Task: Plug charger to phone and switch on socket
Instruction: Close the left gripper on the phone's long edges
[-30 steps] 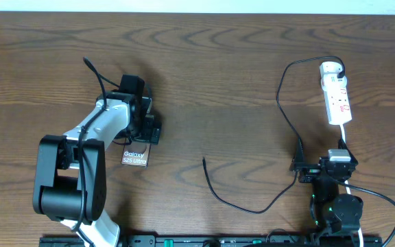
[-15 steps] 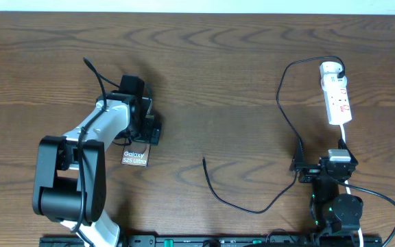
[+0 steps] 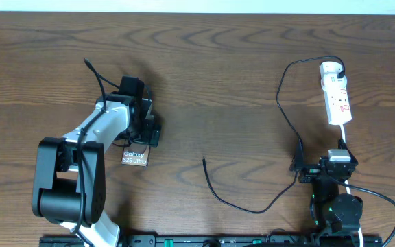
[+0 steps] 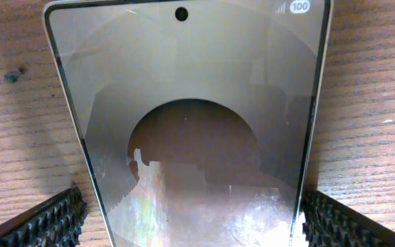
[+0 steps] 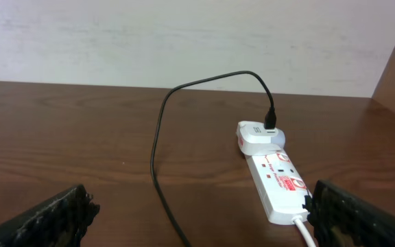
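The phone [image 3: 134, 158] lies flat on the table, its lower end with white text showing past my left arm. In the left wrist view the phone's [image 4: 184, 103] reflective face fills the frame. My left gripper [image 3: 141, 134] [image 4: 194, 223] is open, one finger on each side of the phone's long edges. The charger [image 3: 252, 209] trails from a white adapter [image 5: 259, 137] plugged into the socket [image 3: 338, 92] [image 5: 280, 182]. Its free end [image 3: 204, 160] lies mid-table, apart from the phone. My right gripper [image 3: 319, 167] [image 5: 201, 219] is open and empty, near the socket's cord end.
The socket's white cord [image 3: 372, 195] runs down past the right arm base. A thicker black cable [image 3: 94, 72] rises from the left arm. The table's far edge meets a pale wall [image 5: 184, 41].
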